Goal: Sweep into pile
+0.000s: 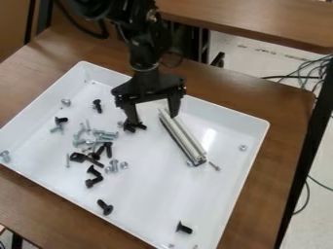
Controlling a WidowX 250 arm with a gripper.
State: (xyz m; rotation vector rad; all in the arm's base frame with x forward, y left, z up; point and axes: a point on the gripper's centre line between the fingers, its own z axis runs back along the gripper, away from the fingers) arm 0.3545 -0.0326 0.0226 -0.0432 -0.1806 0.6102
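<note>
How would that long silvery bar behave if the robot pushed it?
The bar looks like grooved metal, so it probably wouldn't bend. Its squared shape suggests sliding rather than rolling, and the smooth, shiny tray should let it slip easily.

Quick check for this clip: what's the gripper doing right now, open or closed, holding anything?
Gripper: open, fingers spread wide over the white tray, nothing clamped between them.
</note>
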